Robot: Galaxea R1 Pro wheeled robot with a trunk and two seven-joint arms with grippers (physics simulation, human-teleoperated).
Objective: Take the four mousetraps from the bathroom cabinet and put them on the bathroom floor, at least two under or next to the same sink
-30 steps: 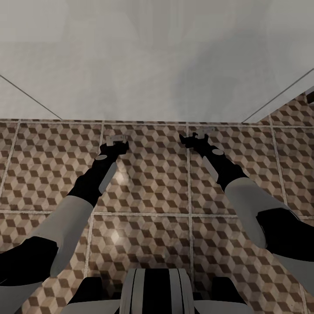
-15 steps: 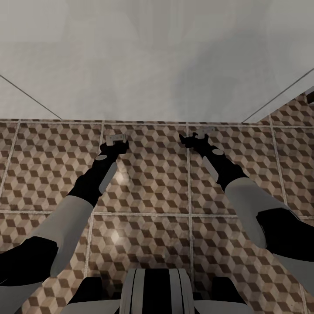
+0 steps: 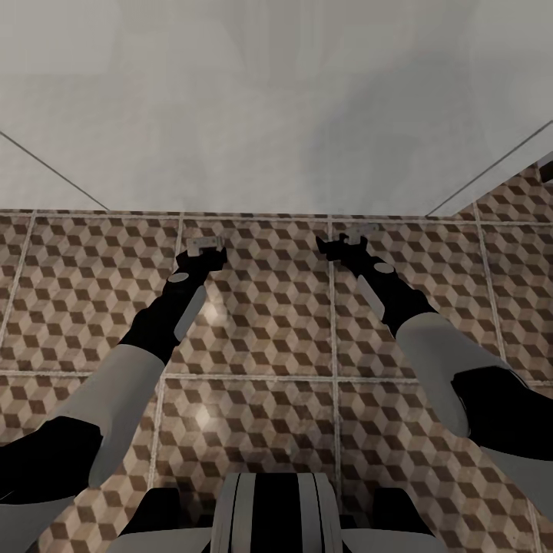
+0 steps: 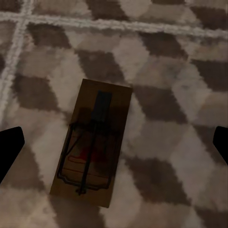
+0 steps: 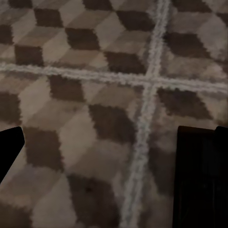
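Tan mousetrap (image 4: 93, 142) lies flat on the floor (image 4: 166, 71) between the left pincer's (image 4: 114, 145) fingertips.

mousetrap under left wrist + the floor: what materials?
Mousetrap: looks like a flat brown wooden board, matte, with thin dark wire parts, probably metal, and a red spot. Bathroom floor: seems glazed tile, with pale grout lines, a printed cube pattern and soft glare in the head view.

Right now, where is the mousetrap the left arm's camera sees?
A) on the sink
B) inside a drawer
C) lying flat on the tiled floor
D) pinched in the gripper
C: the mousetrap lies flat on the patterned floor, with the open left gripper's fingertips well apart from it.
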